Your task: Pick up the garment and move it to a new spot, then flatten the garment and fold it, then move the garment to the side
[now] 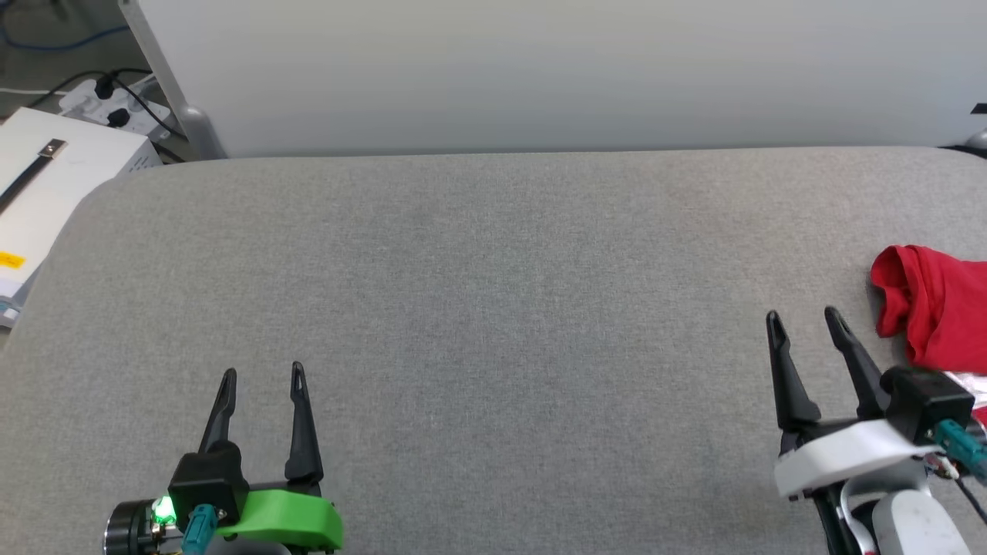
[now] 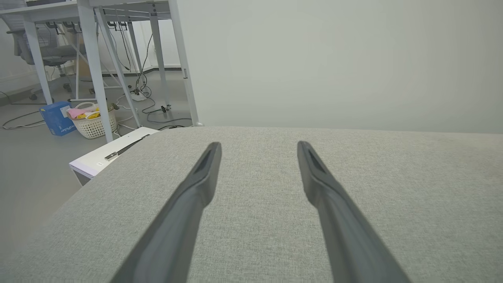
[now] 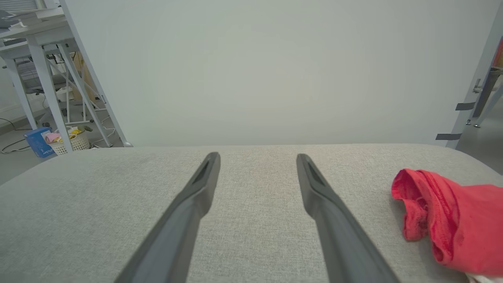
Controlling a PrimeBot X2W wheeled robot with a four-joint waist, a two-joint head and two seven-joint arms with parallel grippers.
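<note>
While the left end effector (image 1: pixel 263 371) and right end effector (image 1: pixel 803 314) sit wide open and empty at the lower corners, the garment (image 1: pixel 937 308) lies bunched on the grey tabletop (image 1: pixel 493 270) at the right frame edge, partly cropped. Such placement fits either awaiting pickup or already set aside; no neat fold is visible.

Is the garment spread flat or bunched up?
Bunched: the garment lies crumpled in red folds at the grey surface's right side.

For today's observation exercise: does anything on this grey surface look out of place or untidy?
Yes: the red garment lies bunched in a heap far to the right on the grey surface, beside the open right gripper, not spread flat.
</note>
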